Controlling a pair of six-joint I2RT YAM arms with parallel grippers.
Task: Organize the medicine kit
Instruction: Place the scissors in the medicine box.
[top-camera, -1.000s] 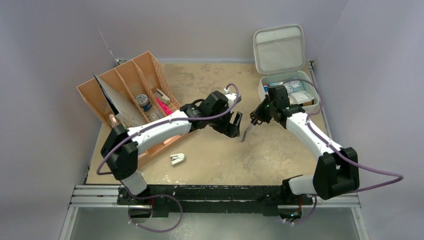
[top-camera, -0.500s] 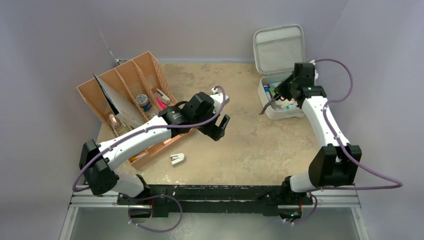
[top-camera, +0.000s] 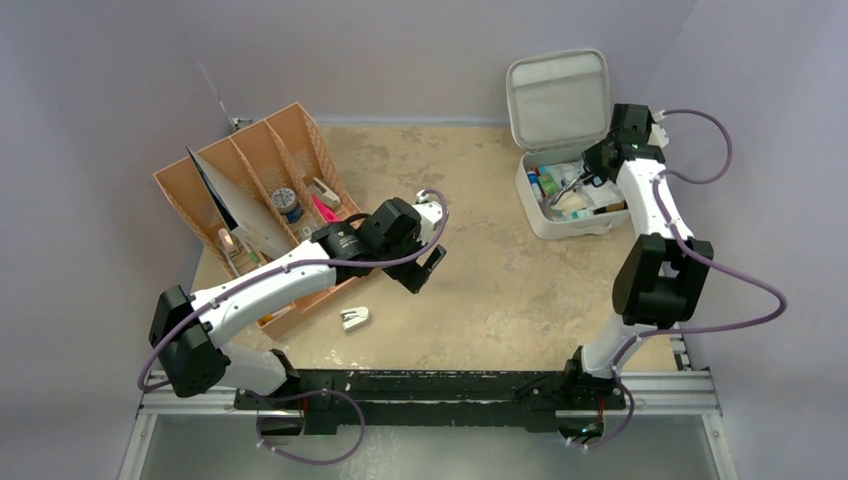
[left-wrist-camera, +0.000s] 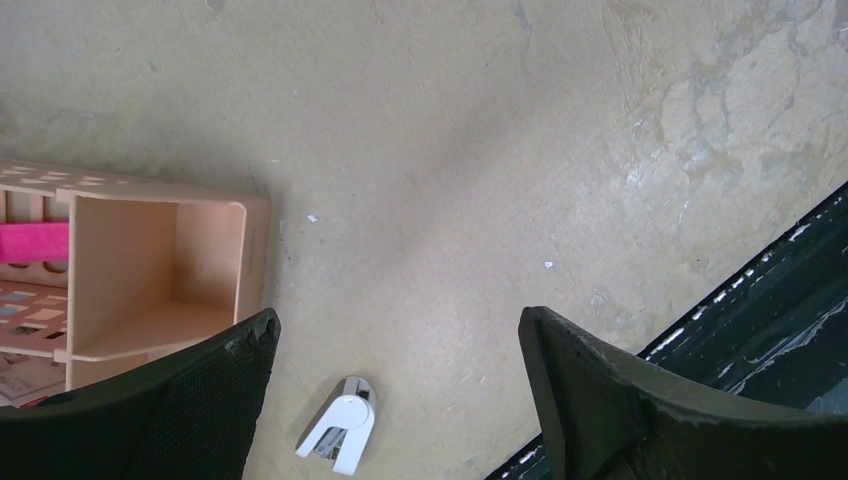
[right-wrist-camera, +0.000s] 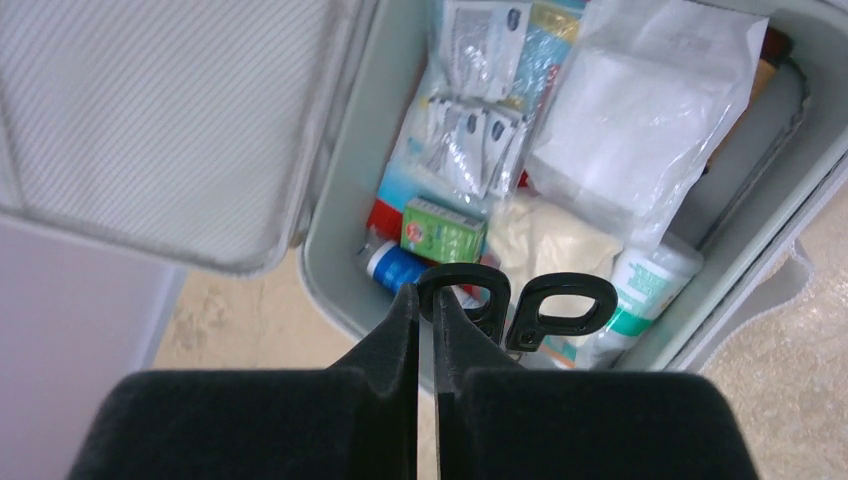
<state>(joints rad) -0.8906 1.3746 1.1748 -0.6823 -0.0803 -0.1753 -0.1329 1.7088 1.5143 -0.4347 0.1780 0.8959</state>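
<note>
The medicine kit (top-camera: 545, 222) is a light grey hard-shell case at the back right, its lid (top-camera: 557, 98) standing open. It holds packets, tubes and small boxes. My right gripper (top-camera: 597, 165) hovers over the kit's base, shut on a pair of black-handled scissors (top-camera: 570, 188). In the right wrist view the jaws (right-wrist-camera: 425, 292) pinch one handle loop of the scissors (right-wrist-camera: 560, 310) above the kit's contents. My left gripper (top-camera: 425, 265) is open and empty over the table's middle; in the left wrist view (left-wrist-camera: 395, 325) nothing is between the fingers.
A tan-orange divided organizer tray (top-camera: 300, 125) with several items stands at the left; its corner shows in the left wrist view (left-wrist-camera: 160, 270). A small white clip-like item (top-camera: 354, 318) lies on the table near the front, below the left gripper (left-wrist-camera: 338, 432).
My right arm has carried the scissors from the table's middle back and right to over the open kit. My left arm has drawn back to the left and toward the front, jaws open.
</note>
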